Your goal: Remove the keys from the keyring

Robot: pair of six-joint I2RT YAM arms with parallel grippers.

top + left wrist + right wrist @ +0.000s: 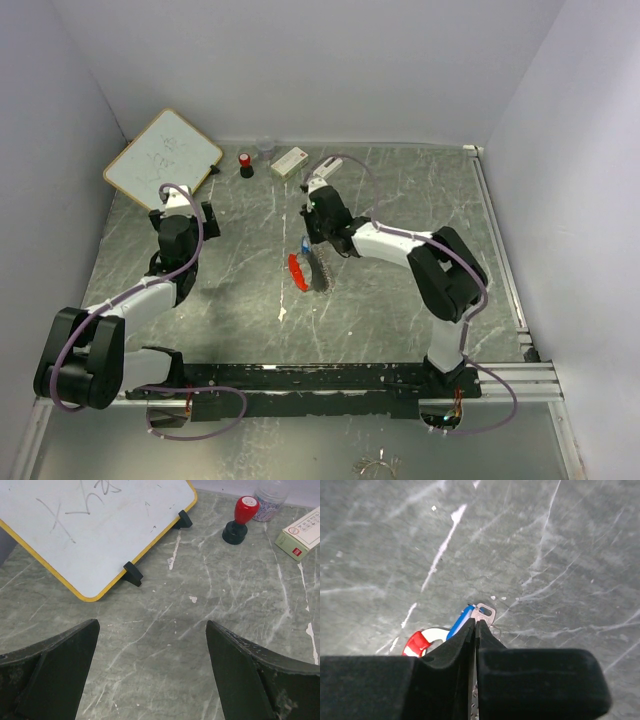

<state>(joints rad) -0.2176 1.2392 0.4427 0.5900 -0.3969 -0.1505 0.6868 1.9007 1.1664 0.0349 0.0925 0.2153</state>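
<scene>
My right gripper (476, 623) is shut, and the head of a silvery key (484, 613) sticks out just past its fingertips. A blue-headed key (461, 621) lies against the left finger. The red keyring (418, 643) curves off to the lower left, and a thin metal ring shows beside the right finger. In the top view the right gripper (310, 243) is at mid-table, with the red keyring (296, 270) and a chain (322, 272) just below it. My left gripper (152, 625) is open and empty over bare table, far left of the keys (306, 246).
A yellow-framed whiteboard (95, 525) leans at the back left. A red-and-black stamp (240, 520), a clear jar (270, 497) and a white box (302, 532) stand along the back. The enclosure's white walls ring the green marble table (400, 290).
</scene>
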